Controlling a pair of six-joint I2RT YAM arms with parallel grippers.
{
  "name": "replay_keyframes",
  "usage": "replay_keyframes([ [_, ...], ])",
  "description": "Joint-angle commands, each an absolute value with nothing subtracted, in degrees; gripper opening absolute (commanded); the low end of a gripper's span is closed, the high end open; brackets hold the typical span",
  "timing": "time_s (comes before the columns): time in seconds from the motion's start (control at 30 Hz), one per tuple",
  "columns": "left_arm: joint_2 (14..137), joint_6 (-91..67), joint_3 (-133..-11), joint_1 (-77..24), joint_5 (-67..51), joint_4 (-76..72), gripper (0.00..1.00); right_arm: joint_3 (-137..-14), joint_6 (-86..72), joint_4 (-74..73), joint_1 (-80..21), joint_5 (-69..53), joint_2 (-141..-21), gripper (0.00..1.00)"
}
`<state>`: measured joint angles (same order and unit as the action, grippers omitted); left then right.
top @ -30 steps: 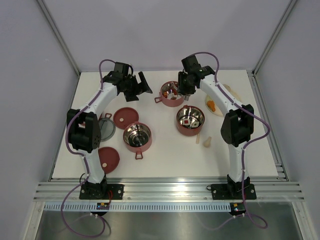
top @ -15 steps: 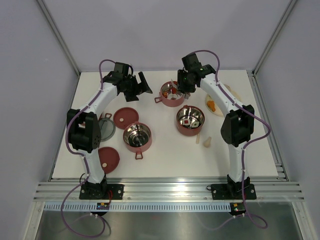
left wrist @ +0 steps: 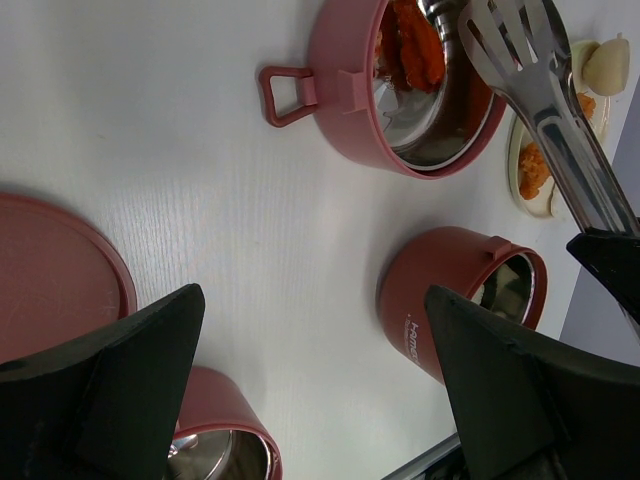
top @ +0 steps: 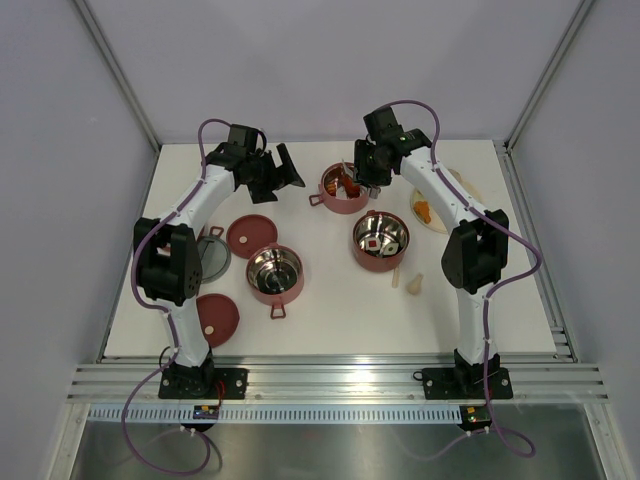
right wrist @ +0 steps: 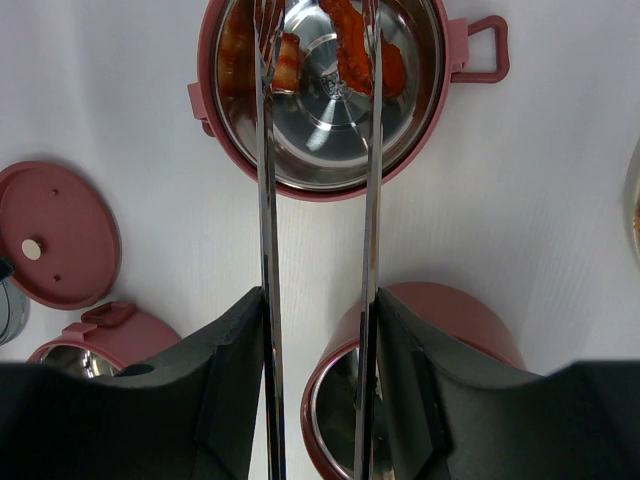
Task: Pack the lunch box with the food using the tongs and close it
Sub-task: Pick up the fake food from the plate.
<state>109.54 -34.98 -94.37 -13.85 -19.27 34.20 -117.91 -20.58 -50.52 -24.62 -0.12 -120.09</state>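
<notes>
My right gripper (right wrist: 318, 310) is shut on the silver tongs (right wrist: 268, 200), one finger pressed on each arm. The tongs' spread tips hang over the far dark-red bowl (right wrist: 325, 190) of the lunch box, with nothing between them. Orange food (right wrist: 365, 50) lies inside that bowl (top: 342, 188). A second bowl (top: 380, 240) holds a small white and red piece. A third bowl (top: 275, 272) looks empty. My left gripper (left wrist: 315, 330) hovers open over bare table, left of the far bowl (left wrist: 350, 110), holding nothing.
Two dark-red lids (top: 252, 236) (top: 217, 318) and a grey lid (top: 212, 255) lie at the left. A cream plate (top: 430, 210) with orange food sits right of the far bowl. A beige piece (top: 413, 284) lies on the table near the front.
My right gripper's jaws have eased a little wider and the tongs' tips have spread apart over the far bowl. The left arm has not moved.
</notes>
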Motion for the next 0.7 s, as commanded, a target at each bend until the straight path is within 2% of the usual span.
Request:
replay_keyframes([
  [0.0,107.2,-34.5,-94.8,-13.5,-20.2,32.7,0.96,-119.5,-20.0,-49.9,-25.1,-0.3,-117.5,0.52],
  [0.17,107.3,-34.5,-94.9,-13.4,-20.3,32.8,0.96,-119.4,-19.7,-50.1,-25.1,-0.4,-116.8,0.52],
  [0.37,107.3,-34.3,-95.0,-13.4,-20.4,33.0,0.96,-116.6,-19.5,-48.5,-24.5,5.4,-113.1,0.51],
  [0.67,107.3,-33.7,-95.4,-13.4,-20.1,33.3,0.96,-103.9,-20.6,-44.8,-14.4,5.3,-101.9,0.47],
])
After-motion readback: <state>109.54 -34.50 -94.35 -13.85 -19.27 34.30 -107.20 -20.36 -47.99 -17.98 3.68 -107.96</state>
